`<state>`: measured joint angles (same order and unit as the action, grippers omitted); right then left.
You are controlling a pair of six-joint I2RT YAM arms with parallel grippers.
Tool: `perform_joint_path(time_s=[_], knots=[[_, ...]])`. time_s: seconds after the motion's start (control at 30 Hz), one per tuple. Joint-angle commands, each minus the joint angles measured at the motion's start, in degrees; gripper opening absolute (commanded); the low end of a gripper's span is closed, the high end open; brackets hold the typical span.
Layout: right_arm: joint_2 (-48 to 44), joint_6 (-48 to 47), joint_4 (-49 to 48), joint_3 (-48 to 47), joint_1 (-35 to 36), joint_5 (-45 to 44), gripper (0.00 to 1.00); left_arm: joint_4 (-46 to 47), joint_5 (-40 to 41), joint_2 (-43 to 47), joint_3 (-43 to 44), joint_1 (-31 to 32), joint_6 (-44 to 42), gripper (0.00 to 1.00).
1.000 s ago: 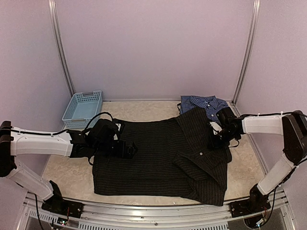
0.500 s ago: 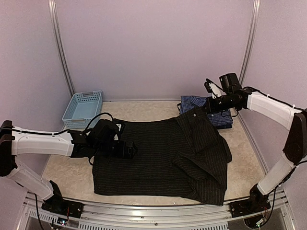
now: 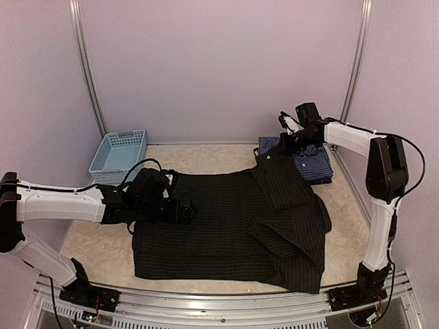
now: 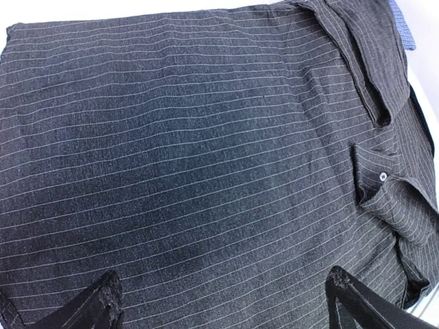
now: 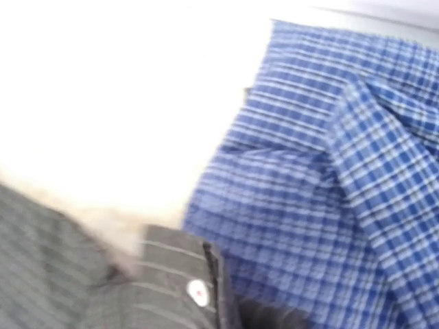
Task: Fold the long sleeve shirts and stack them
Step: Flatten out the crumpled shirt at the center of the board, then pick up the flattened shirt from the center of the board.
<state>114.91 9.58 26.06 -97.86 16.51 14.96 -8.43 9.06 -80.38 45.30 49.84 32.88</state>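
The black pinstriped shirt (image 3: 233, 226) (image 4: 206, 137) lies spread across the table's middle. One sleeve is stretched up toward the back right. My right gripper (image 3: 283, 142) is shut on that sleeve's cuff (image 5: 171, 281), which carries a white button (image 5: 197, 293). It holds the cuff up at the near left corner of the folded blue checked shirt (image 3: 310, 159) (image 5: 329, 171). My left gripper (image 3: 182, 211) (image 4: 226, 305) stands open low over the black shirt's left part, with striped cloth between its fingertips (image 4: 104, 301).
A light blue plastic basket (image 3: 119, 156) stands at the back left. Metal frame posts (image 3: 352, 75) rise at the back corners. The table's front rail (image 3: 219, 301) runs just below the shirt's hem.
My right gripper has risen from the shirt's right side and swung back and left to the blue shirt, carrying the sleeve cuff. The left arm has barely moved.
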Motion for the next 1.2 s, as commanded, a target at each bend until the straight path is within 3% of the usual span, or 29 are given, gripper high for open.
perform_joint_path(time_s=[0.0,0.17,0.3,0.37,0.6,0.77,0.93,1.17], knots=[[3.6,-1.1,0.6,-3.6,-1.0,-2.5,0.0,1.4,0.7,0.7,0.8,-0.3,-0.7,0.99],[-1.5,-1.4,0.8,-0.8,-1.0,-7.4,0.36,2.0,1.0,0.6,0.5,-0.1,-0.6,0.99],[-9.3,-1.5,1.9,5.5,0.6,-14.3,0.59,2.9,-0.6,0.8,-0.4,-0.8,1.1,0.99],[-14.3,-1.6,1.5,11.2,3.0,-17.6,0.65,3.1,-1.9,0.5,-0.5,-1.5,1.5,0.99],[-29.6,-1.4,2.3,30.2,15.4,-14.1,0.71,4.4,-3.1,1.3,-0.9,-1.9,1.5,0.99],[-35.6,1.1,4.8,38.4,25.3,-9.3,0.73,4.8,-5.1,0.8,-0.6,-2.4,0.4,0.99],[-34.8,2.3,6.0,42.2,31.1,-9.3,0.74,5.0,-4.6,1.4,-0.9,-2.8,0.5,0.99],[-26.7,-0.8,9.1,39.9,32.6,-11.8,0.7,4.2,-5.1,2.0,-1.0,-3.1,0.7,0.99]])
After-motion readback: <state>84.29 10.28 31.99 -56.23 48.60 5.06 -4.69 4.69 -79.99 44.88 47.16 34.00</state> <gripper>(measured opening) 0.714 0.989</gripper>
